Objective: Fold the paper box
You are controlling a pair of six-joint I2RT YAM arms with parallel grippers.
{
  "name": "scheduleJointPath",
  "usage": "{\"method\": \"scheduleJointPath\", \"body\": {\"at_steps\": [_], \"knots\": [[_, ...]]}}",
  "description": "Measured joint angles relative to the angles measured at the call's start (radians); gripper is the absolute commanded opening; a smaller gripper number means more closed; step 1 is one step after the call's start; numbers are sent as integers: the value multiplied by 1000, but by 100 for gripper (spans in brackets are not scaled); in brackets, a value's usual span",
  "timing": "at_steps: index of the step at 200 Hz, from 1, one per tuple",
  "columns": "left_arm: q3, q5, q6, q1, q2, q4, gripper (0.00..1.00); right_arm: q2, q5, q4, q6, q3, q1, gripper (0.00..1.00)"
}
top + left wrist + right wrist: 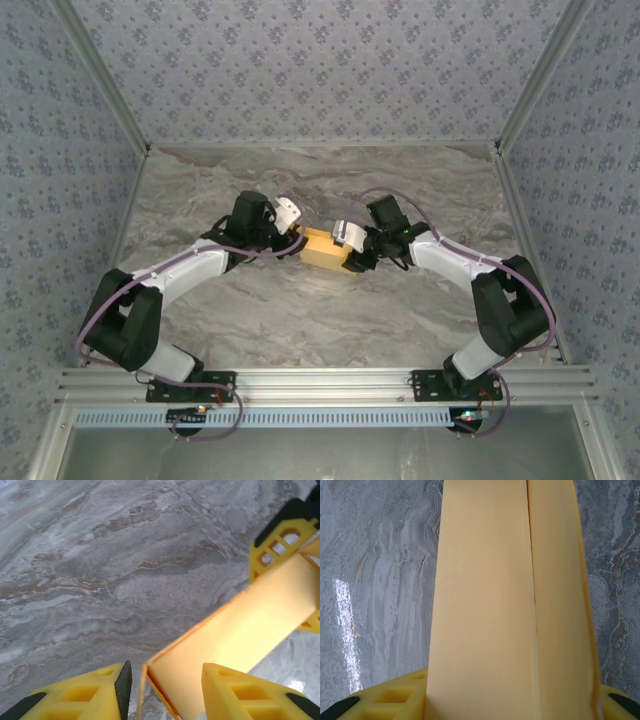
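The paper box (325,250), orange-yellow card folded into a small oblong, is held up above mid-table between both grippers. My left gripper (297,240) stands at its left end. In the left wrist view the box (240,630) reaches between the open left gripper (165,672); a thin gap shows between the left pad (123,685) and a loose side flap (141,690). My right gripper (350,255) holds the right end. In the right wrist view the box (485,605) spans the whole gap of the right gripper (512,700), touching both fingers. The right gripper's fingers (280,535) straddle the box's right end.
The grey marble table (320,320) is walled by patterned panels (320,60) at the back and sides. An aluminium rail (320,385) with both arm bases runs along the near edge.
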Motion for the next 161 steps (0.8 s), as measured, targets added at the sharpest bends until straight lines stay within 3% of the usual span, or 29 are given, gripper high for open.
{"method": "scheduleJointPath", "body": {"at_steps": [22, 61, 83, 145, 161], "knots": [[0, 37, 24, 6, 0, -2, 43, 6, 0, 0, 1, 1, -2, 46], [0, 64, 57, 40, 6, -20, 24, 9, -1, 0, 3, 2, -5, 46], [0, 70, 67, 43, 33, -24, 23, 11, -1, 1, 4, 3, -5, 46], [11, 44, 33, 43, 47, -29, 1, 17, 19, 13, 27, 4, -1, 46], [14, 17, 3, 37, 43, -29, 0, 20, 33, 38, 44, 0, 3, 46]]}}
